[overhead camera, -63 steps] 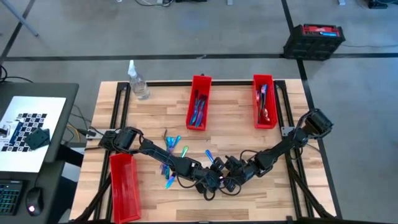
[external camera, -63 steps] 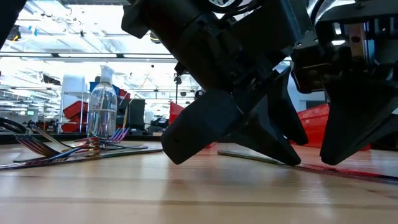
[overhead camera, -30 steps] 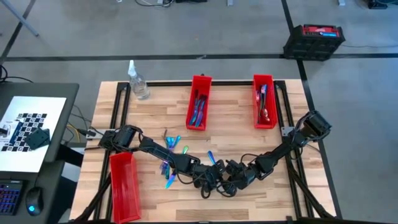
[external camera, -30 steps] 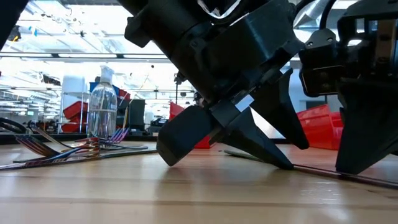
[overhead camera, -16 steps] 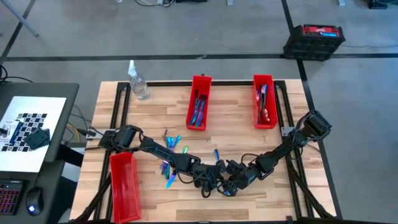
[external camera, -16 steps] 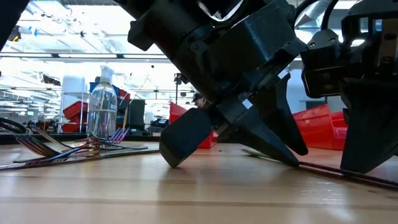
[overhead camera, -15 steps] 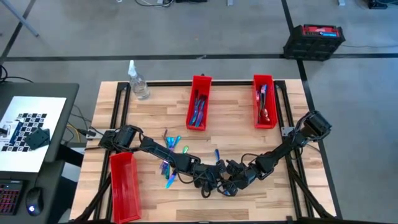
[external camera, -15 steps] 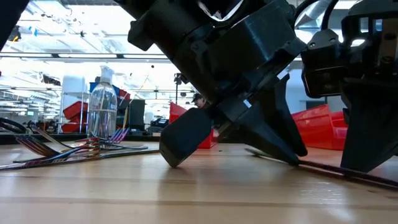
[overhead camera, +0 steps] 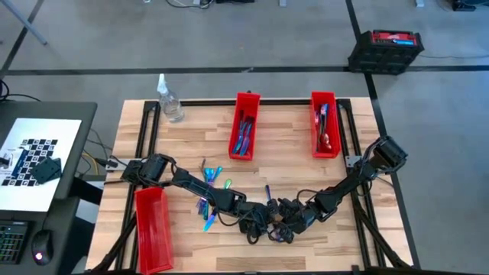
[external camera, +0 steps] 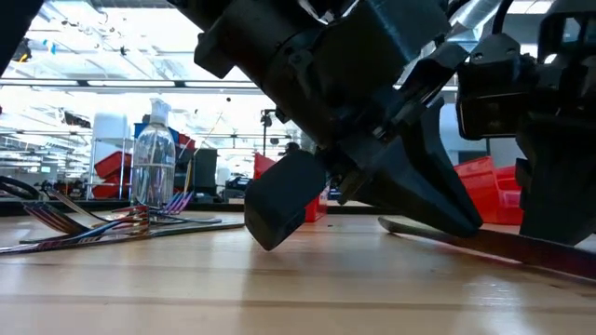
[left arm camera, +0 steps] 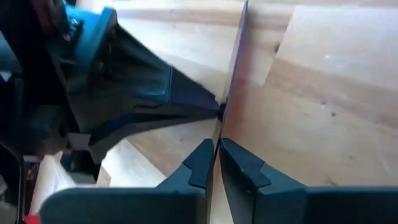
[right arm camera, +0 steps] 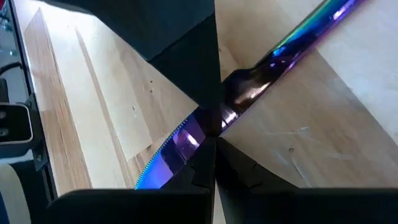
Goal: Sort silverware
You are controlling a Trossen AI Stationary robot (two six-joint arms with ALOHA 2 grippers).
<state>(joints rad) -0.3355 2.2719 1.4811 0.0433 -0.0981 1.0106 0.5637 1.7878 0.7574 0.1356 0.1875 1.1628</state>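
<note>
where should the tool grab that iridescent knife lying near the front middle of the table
On the knife, the narrow neck where the serrated blade meets the handle looks best, coming from straight above with fingers across its thickness. It is tilted up on its edge, so its broad faces offer purchase. Both the left tool and the right tool pinch there now.

Tabletop (overhead camera: pixel 306 164), free room: you have bare wood at centre, between the two upper red bins (overhead camera: pixel 244 125) and the arms. Obstacles: loose silverware (overhead camera: pixel 209 192) left of centre; spray bottle (overhead camera: pixel 169 100) upper left; third red bin (overhead camera: pixel 153 228) lower left; both hands crowd lower centre.
</note>
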